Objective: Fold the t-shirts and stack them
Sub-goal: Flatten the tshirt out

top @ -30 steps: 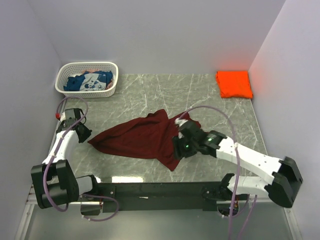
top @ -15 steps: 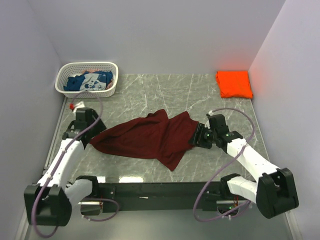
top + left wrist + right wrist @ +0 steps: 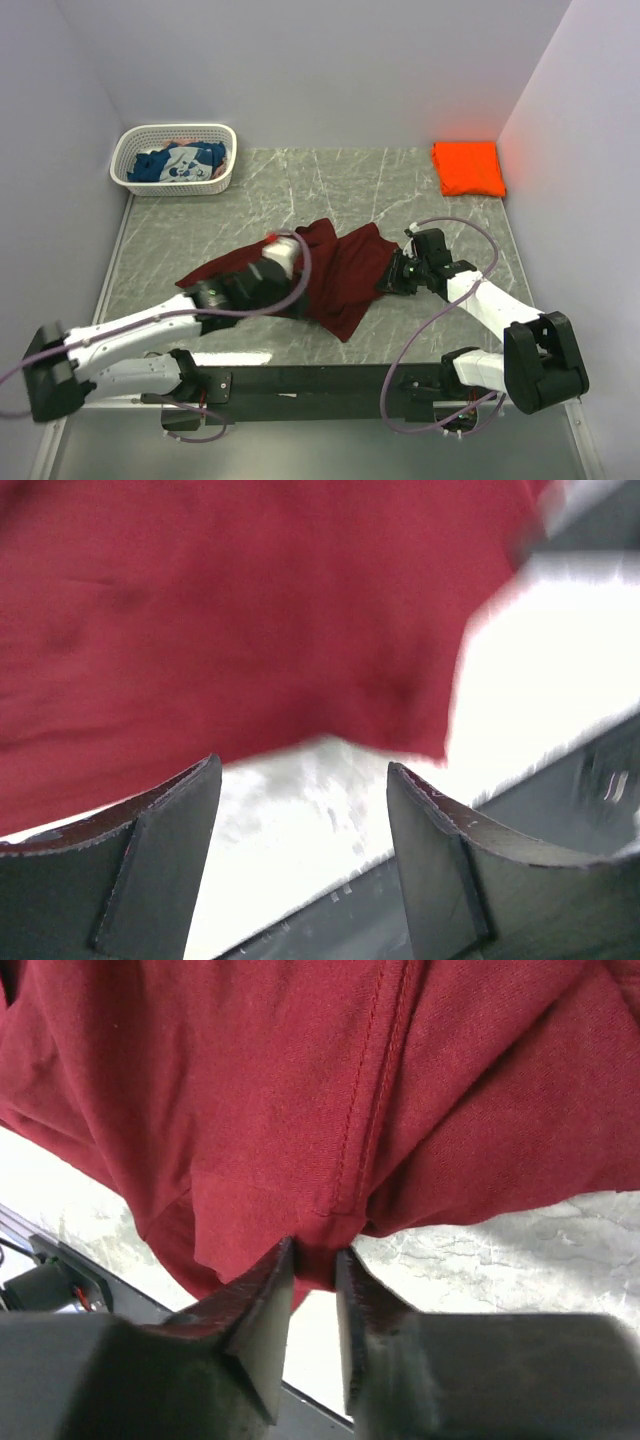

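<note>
The dark maroon t-shirt (image 3: 340, 265) lies crumpled across the middle of the table. My left gripper (image 3: 296, 296) hovers at its near edge and is open; in the left wrist view the left gripper (image 3: 303, 765) frames only bare table, with maroon cloth (image 3: 250, 610) ahead. My right gripper (image 3: 388, 278) sits at the shirt's right edge. In the right wrist view the right gripper (image 3: 313, 1250) pinches a fold of the shirt's hem (image 3: 300, 1080). A folded orange t-shirt (image 3: 469, 167) lies at the back right. The blue printed t-shirt (image 3: 180, 163) is in the basket.
The white lattice basket (image 3: 226, 135) stands at the back left corner. Walls close the table on the left, back and right. The black rail (image 3: 320, 380) with the arm bases runs along the near edge.
My left arm let go of the shirt's left end, opened, and swung right over the shirt's near side. My right gripper moved down and slightly right, and its jaws narrowed on the hem.
</note>
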